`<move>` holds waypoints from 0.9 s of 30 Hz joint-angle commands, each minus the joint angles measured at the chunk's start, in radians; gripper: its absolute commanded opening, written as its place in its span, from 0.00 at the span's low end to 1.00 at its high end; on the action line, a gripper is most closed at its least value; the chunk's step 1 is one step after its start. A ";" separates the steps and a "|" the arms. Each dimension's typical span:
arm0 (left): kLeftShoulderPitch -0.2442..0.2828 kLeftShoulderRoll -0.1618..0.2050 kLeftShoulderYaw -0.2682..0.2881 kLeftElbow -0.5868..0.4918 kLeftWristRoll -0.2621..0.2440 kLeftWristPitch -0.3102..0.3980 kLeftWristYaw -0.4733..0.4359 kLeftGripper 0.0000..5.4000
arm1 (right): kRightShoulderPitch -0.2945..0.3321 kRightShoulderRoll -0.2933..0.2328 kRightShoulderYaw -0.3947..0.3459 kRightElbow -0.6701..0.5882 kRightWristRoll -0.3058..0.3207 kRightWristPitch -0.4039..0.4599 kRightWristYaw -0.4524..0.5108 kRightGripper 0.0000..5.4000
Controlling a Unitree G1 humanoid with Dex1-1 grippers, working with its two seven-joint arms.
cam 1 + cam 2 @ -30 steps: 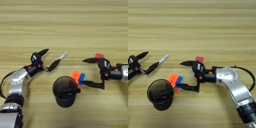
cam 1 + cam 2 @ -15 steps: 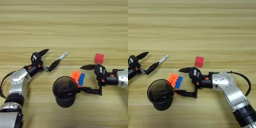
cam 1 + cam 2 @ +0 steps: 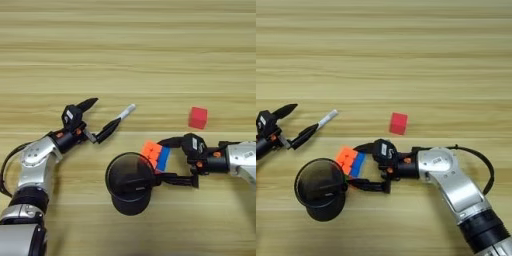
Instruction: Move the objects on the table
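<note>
The right gripper (image 3: 363,166) has dropped from the small red block (image 3: 398,123) toward the multicolour puzzle cube (image 3: 350,161). Its spread fingers straddle the cube beside the black mesh cup (image 3: 321,189). The left gripper (image 3: 98,120) hangs open, with the silver-white marker (image 3: 121,115) at its lower fingertip.

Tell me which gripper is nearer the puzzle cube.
Right. The right gripper has its open fingers around the puzzle cube, one finger above and one below, beside the black mesh cup. The left gripper is well off to the cube's left, open.

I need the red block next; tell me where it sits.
The red block sits alone on the table, right of centre, beyond the right pincer and the puzzle cube.
</note>
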 commanded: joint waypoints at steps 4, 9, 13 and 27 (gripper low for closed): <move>-0.006 0.011 -0.003 0.005 0.013 -0.017 -0.005 1.00 | -0.032 0.010 -0.014 0.035 -0.006 -0.021 -0.008 0.62; -0.009 0.012 -0.002 0.008 0.013 -0.018 -0.006 1.00 | -0.044 0.014 -0.026 0.053 -0.004 -0.028 -0.012 0.62; -0.011 0.015 0.000 0.006 0.009 -0.018 -0.009 1.00 | -0.065 0.011 -0.056 0.047 0.014 -0.024 -0.012 0.62; 0.022 0.019 0.000 -0.165 -0.075 0.065 -0.129 1.00 | -0.155 -0.031 -0.139 0.033 0.057 0.011 0.021 0.62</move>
